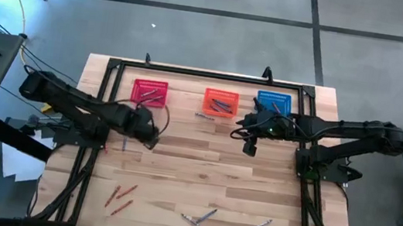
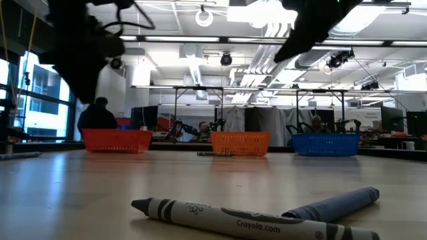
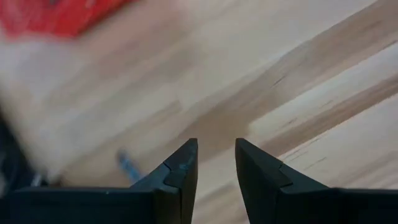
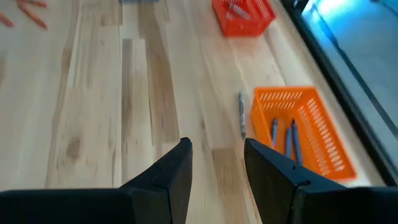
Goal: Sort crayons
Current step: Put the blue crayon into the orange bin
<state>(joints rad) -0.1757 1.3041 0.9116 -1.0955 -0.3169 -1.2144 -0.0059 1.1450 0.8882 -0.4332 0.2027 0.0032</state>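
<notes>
grey crayon (image 4: 241,114) lay lengthwise just ahead of right fingers (image 4: 217,163), parted, empty; left fingers (image 3: 216,163) likewise.

2 crayons (image 2: 267,217) before 3 baskets (image 2: 241,143)

left claw (image 3: 216,163) parted, right claw (image 4: 216,163) parted
</notes>
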